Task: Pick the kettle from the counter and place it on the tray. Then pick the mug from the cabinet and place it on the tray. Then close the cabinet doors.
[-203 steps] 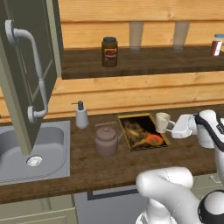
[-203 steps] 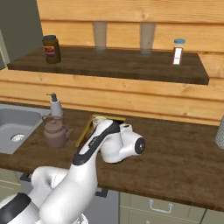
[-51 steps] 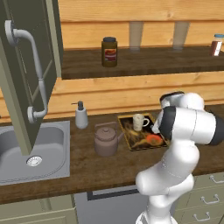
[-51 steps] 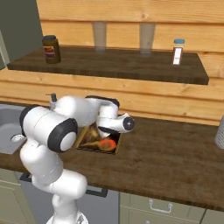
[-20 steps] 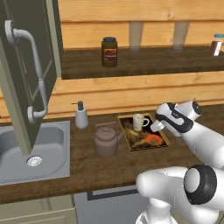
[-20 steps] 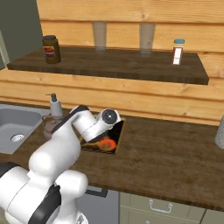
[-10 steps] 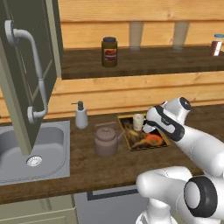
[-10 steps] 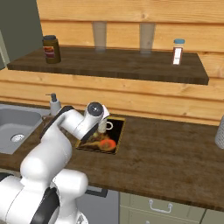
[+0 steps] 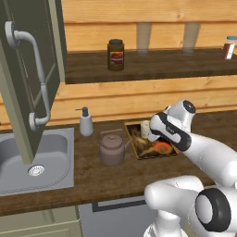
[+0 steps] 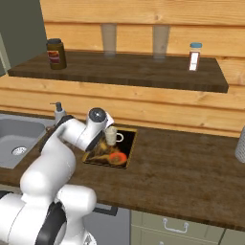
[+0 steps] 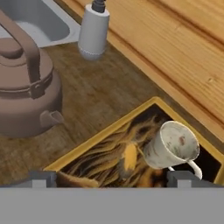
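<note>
- Claw (image 11: 107, 178) spread wide, both dark fingertips apart at the bottom of the hand view, clamped on nothing
- Arm bent sharply, forearm reaching back over the counter (image 9: 92, 173), hand tipped down above the tray (image 11: 105, 130)
- In the left base view, hand (image 9: 167, 129) hanging over the tray's (image 9: 133, 144) right part; in the right base view, hand (image 10: 95, 125) just left of the mug (image 10: 111, 136)
- Mug (image 11: 171, 146) standing on the tray just ahead of the claw, nearer the right fingertip, mouth tilted toward the camera, loop handle on its far right side
- Tray directly under and ahead of the claw, dark inside with a yellowish and orange picture, thin tan rim
- Kettle (image 11: 24, 98) on the counter, off the tray, ahead and to the left of the claw, spout turned toward the tray
- Same brown kettle (image 9: 112, 148) just beside the tray's left edge in the left base view
- White soap dispenser (image 11: 93, 30) farther ahead of the claw, beyond the kettle, beside the sink (image 9: 28, 157)
- Cabinet door (image 9: 30, 69) swung open well to the left of the claw, pale curved bar handle (image 9: 37, 78) facing out
- Dark jar (image 9: 115, 54) on the wooden shelf above the claw, red and yellow label, writing too small to read
- Small white bottle (image 10: 193, 56) with a blue cap and red label farther along that shelf, text unreadable
</note>
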Robot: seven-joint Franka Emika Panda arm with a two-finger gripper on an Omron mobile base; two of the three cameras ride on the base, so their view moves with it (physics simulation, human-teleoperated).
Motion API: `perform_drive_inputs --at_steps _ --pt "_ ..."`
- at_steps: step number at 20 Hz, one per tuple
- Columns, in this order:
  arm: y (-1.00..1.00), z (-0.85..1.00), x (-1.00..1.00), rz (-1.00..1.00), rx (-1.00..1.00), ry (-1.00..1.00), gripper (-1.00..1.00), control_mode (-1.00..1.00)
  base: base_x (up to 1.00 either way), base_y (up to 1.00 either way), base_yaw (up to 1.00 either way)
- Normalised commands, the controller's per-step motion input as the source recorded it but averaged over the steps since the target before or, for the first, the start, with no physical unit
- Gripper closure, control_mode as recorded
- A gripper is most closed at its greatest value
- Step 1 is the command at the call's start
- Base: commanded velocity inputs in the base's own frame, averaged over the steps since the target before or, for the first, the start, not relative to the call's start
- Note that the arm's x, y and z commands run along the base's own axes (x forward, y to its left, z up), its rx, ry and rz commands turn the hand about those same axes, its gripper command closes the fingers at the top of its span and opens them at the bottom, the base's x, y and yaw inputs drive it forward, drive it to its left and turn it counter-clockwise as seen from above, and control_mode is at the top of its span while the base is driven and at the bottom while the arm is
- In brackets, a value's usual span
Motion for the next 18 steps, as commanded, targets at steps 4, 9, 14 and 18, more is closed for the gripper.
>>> perform_drive_inputs --at_steps 4,9,14,18 --pt "0.72 0.36 -0.13 0.11 -0.19 -0.04 -1.0 -1.0 0.0 0.0 0.0" --pt "0.54 0.49 -0.04 0.06 -0.21 -0.06 -1.0 -1.0 0.0 0.0 0.0" --pt "0.26 0.43 -0.13 0.03 -0.15 -0.16 -1.0 -1.0 0.0 0.0 0.0" --pt "0.36 0.29 -0.06 0.0 -0.17 -0.11 -1.0 -1.0 0.0 0.0 0.0"
